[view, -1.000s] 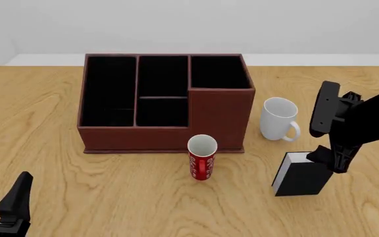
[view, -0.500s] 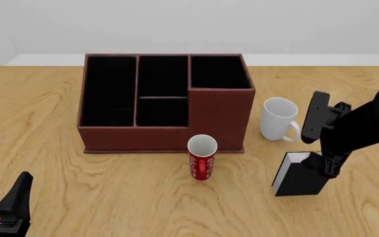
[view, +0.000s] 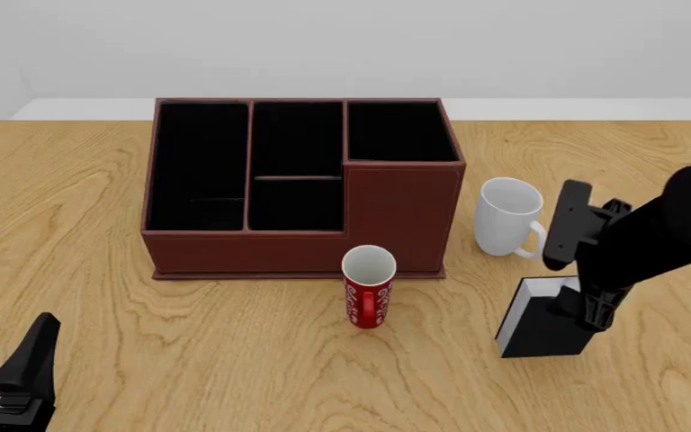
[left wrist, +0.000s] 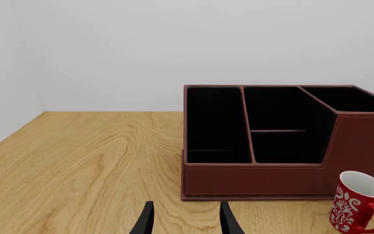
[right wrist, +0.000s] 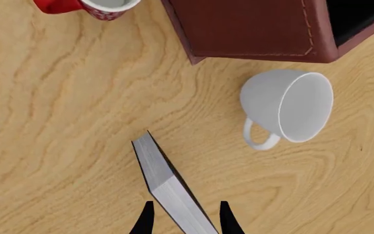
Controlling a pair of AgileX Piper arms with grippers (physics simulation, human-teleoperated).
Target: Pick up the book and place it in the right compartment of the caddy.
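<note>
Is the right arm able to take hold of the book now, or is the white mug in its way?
Probably yes. The right gripper is open with its fingers on either side of the upright book. The white mug stands apart from the book, toward the caddy, so it does not block the grasp.

mugs (view: 370, 286) before caddy (view: 301, 187), book (view: 546, 318) right

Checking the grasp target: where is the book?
Front view, right side: the book stands upright on the table, below the white mug, between the right gripper's fingers.
</note>
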